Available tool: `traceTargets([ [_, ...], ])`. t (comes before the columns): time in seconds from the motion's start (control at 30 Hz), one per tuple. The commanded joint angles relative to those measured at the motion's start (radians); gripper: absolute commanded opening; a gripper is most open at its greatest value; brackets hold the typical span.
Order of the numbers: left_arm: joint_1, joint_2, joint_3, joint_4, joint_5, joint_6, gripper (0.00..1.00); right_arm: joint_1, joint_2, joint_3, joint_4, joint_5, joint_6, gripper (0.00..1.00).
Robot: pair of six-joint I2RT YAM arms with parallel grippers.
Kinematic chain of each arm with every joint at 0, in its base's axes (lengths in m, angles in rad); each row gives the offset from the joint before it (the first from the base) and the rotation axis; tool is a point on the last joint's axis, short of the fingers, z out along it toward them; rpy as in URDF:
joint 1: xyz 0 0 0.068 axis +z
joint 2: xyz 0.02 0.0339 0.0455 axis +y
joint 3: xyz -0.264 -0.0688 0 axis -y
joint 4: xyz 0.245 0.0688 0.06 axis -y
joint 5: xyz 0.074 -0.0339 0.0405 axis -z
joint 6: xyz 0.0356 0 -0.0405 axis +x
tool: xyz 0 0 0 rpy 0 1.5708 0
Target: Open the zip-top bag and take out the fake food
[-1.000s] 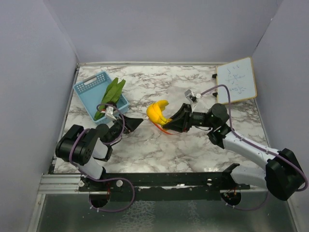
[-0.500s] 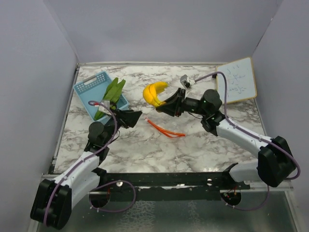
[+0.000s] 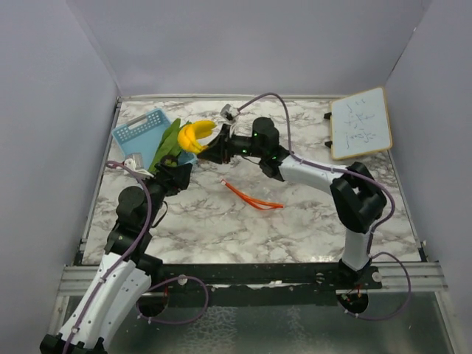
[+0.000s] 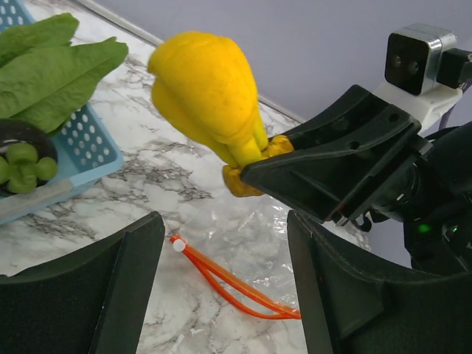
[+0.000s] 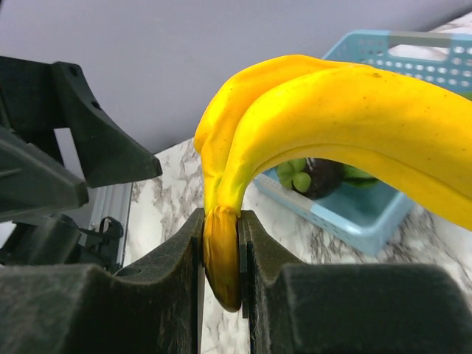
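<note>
1. The right end effector [image 5: 220, 254] is clenched on the yellow plastic toy banana bunch [image 5: 317, 125]. The brownish stem end is pinched between its two black pads, and the fruit curves up and away from the fingertips.
2. The banana bunch is held in the air, clear of the counter. In the overhead view it overlaps the right corner of the light-blue mesh plastic basket [image 3: 136, 131].
3. The left end effector [image 4: 221, 243] is released, its two black fingers standing wide apart with nothing between them. It points towards the banana bunch, which hangs ahead of it and higher up, not touching it.
4. The small clear plastic zip-top bag with an orange-red zip strip [image 4: 236, 284] lies flat on the white marble-patterned counter [image 3: 295, 221]. It is lower than both end effectors and neither touches it. In the left wrist view it shows through the gap between the left fingers, and the two runs of its strip are parted into a narrow loop. From above it lies near the right end effector, on the side towards the arm bases.
5. The basket sits at the far left of the counter. A long green leafy toy piece [image 3: 166, 145] lies across its right edge, and a small dark round toy piece with green lumps [image 4: 22, 158] rests inside.
6. A small whiteboard with a wooden frame [image 3: 359, 123] stands at the far right corner, well apart from both end effectors.
</note>
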Motion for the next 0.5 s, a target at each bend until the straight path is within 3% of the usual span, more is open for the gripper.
traceTargets([
  [0.0, 0.001, -0.055, 0.067, -0.208, -0.161, 0.03, 0.7, 0.094, 0.155, 0.215, -0.064, 0.047, -0.1, 0.09],
  [0.27, 0.002, -0.112, 0.177, -0.335, -0.306, 0.062, 0.7, 0.153, 0.508, 0.654, -0.295, 0.135, -0.347, 0.09],
  [0.47, 0.002, -0.136, 0.239, -0.421, -0.345, 0.097, 0.71, 0.162, 0.749, 1.012, -0.391, 0.183, -0.397, 0.07],
])
